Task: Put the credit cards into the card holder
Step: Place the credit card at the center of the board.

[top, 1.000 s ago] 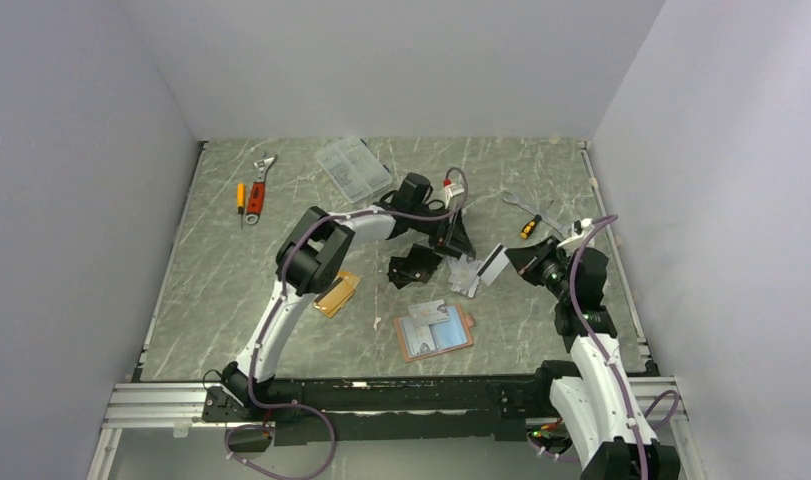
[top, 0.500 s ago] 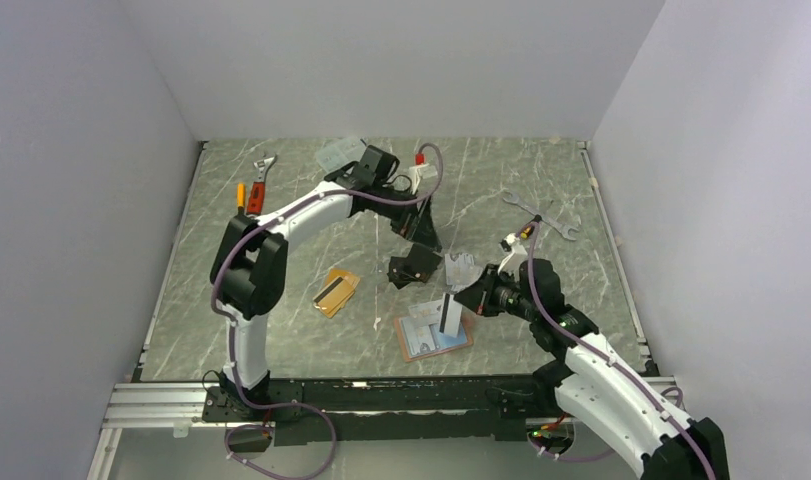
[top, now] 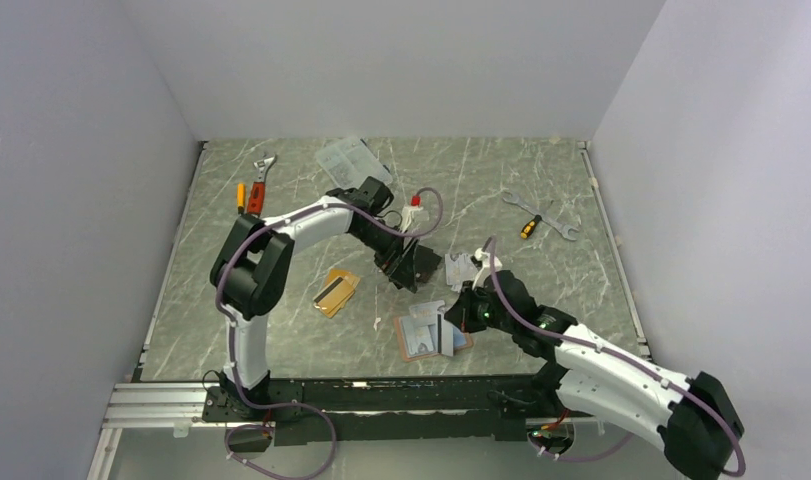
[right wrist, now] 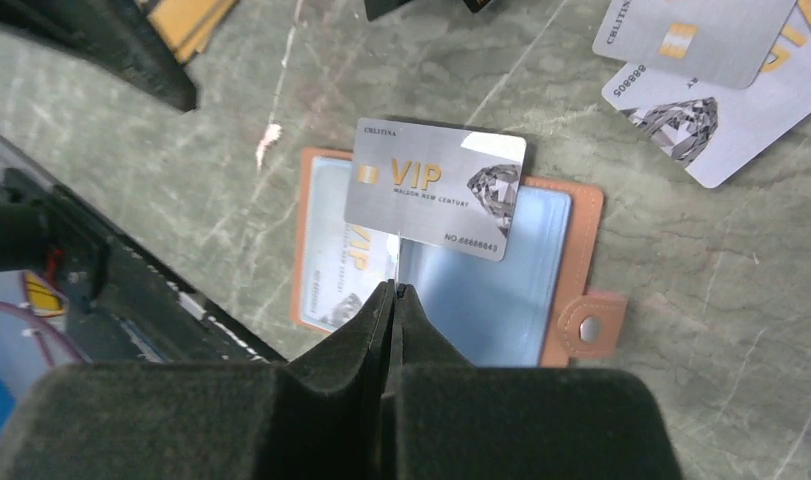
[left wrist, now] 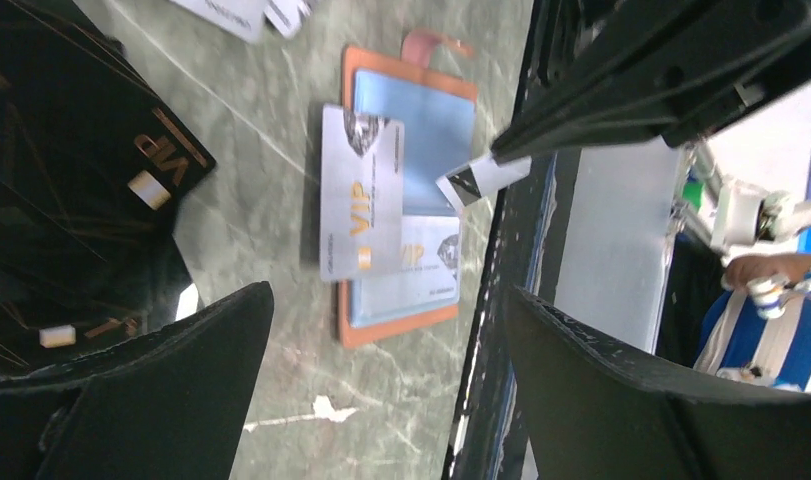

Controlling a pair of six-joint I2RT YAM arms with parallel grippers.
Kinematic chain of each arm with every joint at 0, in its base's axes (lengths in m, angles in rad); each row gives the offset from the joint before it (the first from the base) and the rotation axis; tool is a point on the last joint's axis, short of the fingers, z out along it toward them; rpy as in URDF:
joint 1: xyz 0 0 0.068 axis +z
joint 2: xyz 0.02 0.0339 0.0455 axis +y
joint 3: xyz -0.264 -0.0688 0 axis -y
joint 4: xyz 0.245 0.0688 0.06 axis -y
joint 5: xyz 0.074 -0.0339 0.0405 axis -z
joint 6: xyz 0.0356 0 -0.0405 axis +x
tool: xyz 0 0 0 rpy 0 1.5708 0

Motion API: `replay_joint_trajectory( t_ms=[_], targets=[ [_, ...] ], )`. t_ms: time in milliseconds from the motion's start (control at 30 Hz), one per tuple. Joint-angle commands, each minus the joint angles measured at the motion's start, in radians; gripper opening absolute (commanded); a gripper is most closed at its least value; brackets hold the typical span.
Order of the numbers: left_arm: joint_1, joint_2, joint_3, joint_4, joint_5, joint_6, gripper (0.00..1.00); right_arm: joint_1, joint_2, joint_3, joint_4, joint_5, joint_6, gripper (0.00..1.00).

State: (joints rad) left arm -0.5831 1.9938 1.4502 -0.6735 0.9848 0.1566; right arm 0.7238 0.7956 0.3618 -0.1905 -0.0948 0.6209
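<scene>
Right pincer point(right wrist: 393, 290) (low) seemingly pinches card point(left wrist: 478, 177) above holder point(right wrist: 578, 240).

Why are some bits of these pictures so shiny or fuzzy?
Right wrist view: white glare washes one corner of the silver-grey VIP card; the shut right claw is a dark blur, its held card only a thin edge-on line. Left wrist view: the open left claw looms soft-edged, the salmon-pink folding wallet sharper. Top view: even light, faint shadows.

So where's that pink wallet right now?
Top view: the card holder lies open at centre near the front edge, below the black flat piece, a silver card across it.
</scene>
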Motion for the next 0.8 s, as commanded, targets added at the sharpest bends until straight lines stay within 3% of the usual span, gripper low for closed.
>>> replay_joint_trajectory(
  t_ms=[0,200,367,767],
  targets=[
    [-0.015,-0.112,-0.061,-0.114,-0.013,0.258,0.90,0.104,0.057,0.052,0.057,0.197,0.017,0.00],
    [-0.050,-0.184,-0.165,-0.132,-0.079,0.367,0.89,0.155,0.042,0.025,0.103,0.457,0.059,0.00],
    [-0.132,-0.214,-0.229,-0.109,-0.136,0.446,0.89,0.155,0.054,0.046,0.113,0.574,0.054,0.00],
    [-0.290,-0.153,-0.180,0.004,-0.269,0.446,0.89,0.155,0.079,-0.005,0.234,0.525,0.143,0.00]
  ],
)
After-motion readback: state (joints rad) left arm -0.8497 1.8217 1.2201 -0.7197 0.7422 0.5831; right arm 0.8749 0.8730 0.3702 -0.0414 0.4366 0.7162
